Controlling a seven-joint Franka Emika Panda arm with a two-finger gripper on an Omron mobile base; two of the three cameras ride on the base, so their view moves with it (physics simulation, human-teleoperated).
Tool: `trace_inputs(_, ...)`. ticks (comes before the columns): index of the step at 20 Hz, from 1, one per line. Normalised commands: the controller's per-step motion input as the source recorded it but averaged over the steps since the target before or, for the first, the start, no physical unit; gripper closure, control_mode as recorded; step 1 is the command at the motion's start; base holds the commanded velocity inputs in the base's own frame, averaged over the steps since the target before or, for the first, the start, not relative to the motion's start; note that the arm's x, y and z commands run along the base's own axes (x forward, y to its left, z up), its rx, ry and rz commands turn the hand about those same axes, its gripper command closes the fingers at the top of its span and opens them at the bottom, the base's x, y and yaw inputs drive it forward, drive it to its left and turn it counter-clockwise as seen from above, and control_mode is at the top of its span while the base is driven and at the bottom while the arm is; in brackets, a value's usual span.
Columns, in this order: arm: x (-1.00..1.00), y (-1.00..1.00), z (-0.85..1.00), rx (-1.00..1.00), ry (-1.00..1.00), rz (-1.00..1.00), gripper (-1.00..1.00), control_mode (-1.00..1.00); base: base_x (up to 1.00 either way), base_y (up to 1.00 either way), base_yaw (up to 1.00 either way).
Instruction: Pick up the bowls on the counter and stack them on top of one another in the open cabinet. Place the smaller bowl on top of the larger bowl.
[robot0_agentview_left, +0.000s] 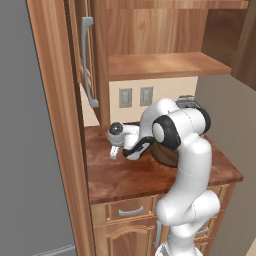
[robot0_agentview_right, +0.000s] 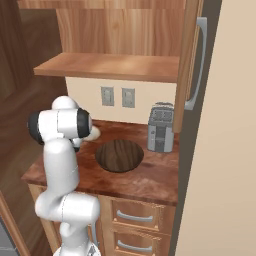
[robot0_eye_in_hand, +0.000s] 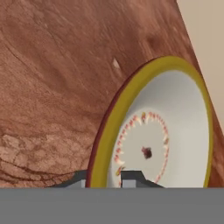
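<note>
In the hand view the smaller bowl (robot0_eye_in_hand: 170, 131), cream-white with a tan-yellow rim, lies on the reddish counter (robot0_eye_in_hand: 52, 78). Its near rim runs between my two fingertips (robot0_eye_in_hand: 131, 177). My gripper (robot0_eye_in_hand: 104, 178) is shut on that rim. From the left base view the gripper (robot0_agentview_left: 114, 151) points down at the counter (robot0_agentview_left: 125, 177) near the left wall, and the bowl itself is hidden under the hand. The larger bowl (robot0_agentview_right: 119, 155), dark brown wood-grain, rests mid-counter to the right of my hand; my arm partly covers the larger bowl (robot0_agentview_left: 167, 156). Above, the open cabinet's shelf (robot0_agentview_left: 165, 65) holds nothing.
A grey toaster (robot0_agentview_right: 161, 127) stands at the back right of the counter (robot0_agentview_right: 150, 177). The cabinet door with its long grey handle (robot0_agentview_left: 87, 60) hangs open on the left. Two wall outlets (robot0_agentview_left: 134, 96) sit under the shelf (robot0_agentview_right: 110, 67). Drawers (robot0_agentview_right: 135, 217) line the front below.
</note>
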Motion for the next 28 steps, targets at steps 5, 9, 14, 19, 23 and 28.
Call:
trace_inputs(5, 0.00, 0.00, 0.09, 0.00, 0.00, 0.00, 1.00, -1.00, 0.00, 0.00, 0.00)
trace_inputs(9, 0.00, 0.00, 0.18, 0.00, 0.00, 0.00, 1.00, -1.00, 0.00, 0.00, 0.00)
trace_inputs(14, -0.04, 0.00, 0.22, 0.00, 0.00, 0.00, 1.00, -1.00, 0.00, 0.00, 0.00)
trace_inputs(19, -0.09, 0.00, 0.17, 0.00, 0.00, 0.00, 1.00, -1.00, 0.00, 0.00, 0.00)
trace_inputs(23, -0.15, -0.01, 0.16, -0.02, 0.00, 0.00, 1.00, -1.00, 0.00, 0.00, 0.00)
trace_inputs(28, -0.19, -0.10, 0.19, -0.03, 0.02, 0.00, 1.00, -1.00, 0.00, 0.00, 0.00)
